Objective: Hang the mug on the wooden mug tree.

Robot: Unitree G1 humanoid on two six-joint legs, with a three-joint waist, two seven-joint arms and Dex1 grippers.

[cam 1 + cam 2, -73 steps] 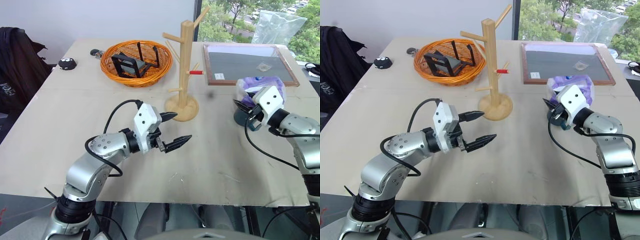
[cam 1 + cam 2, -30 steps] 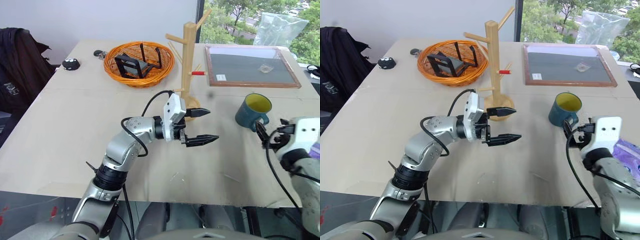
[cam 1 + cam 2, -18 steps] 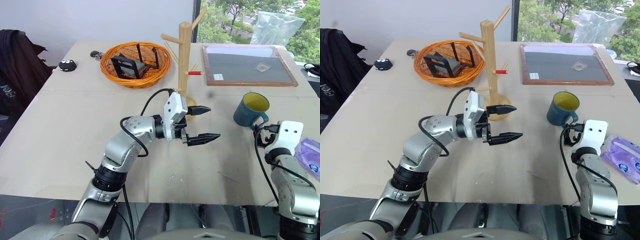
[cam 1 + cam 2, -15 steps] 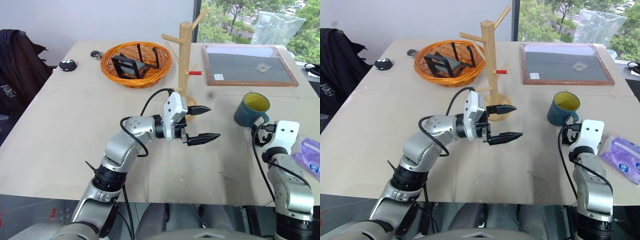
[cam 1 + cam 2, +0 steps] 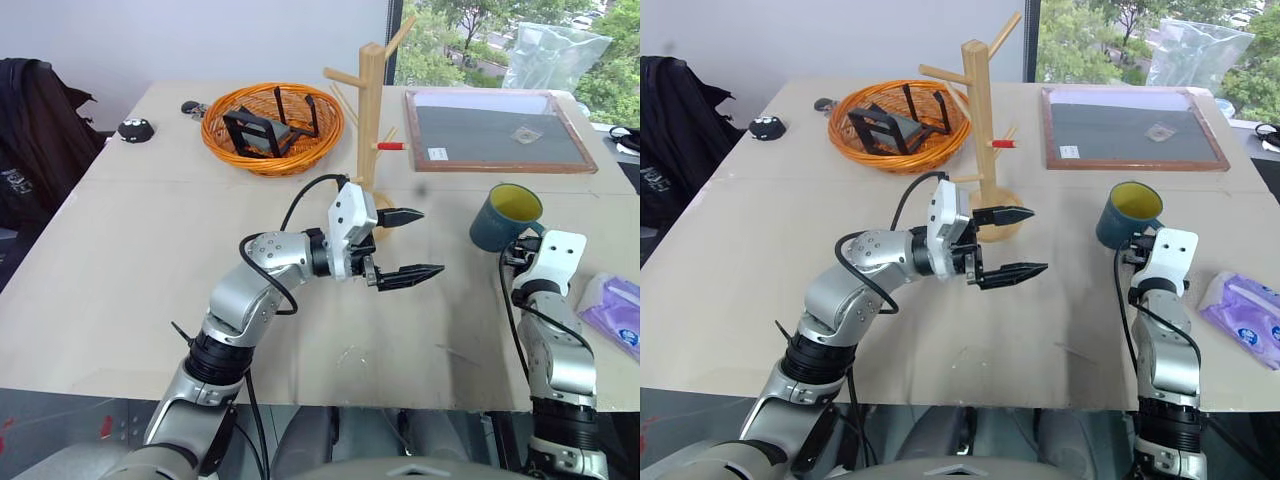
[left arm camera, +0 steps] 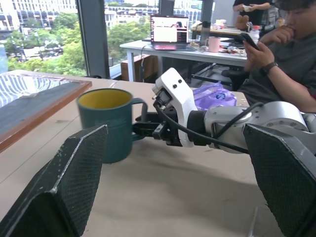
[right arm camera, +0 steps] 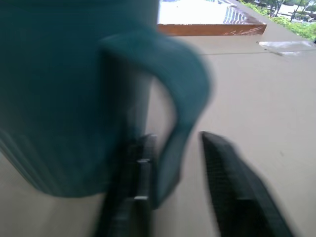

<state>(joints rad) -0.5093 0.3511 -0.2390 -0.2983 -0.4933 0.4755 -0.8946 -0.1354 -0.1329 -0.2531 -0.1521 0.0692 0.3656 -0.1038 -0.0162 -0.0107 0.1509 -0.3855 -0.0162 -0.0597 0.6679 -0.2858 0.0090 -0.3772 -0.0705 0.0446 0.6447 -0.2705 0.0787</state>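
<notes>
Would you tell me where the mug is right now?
In the left eye view the mug stands upright on the table's right side, in front of the wooden-framed board, with the right gripper at its handle.

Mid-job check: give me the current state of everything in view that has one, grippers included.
mug: upright on the table, not hung.
right gripper: open around the mug's handle.
left gripper: open, holding nothing.
wooden mug tree: upright, pegs bare.
wicker basket: upright, holds a black stand.
purple tissue pack: lying flat on the table.
</notes>
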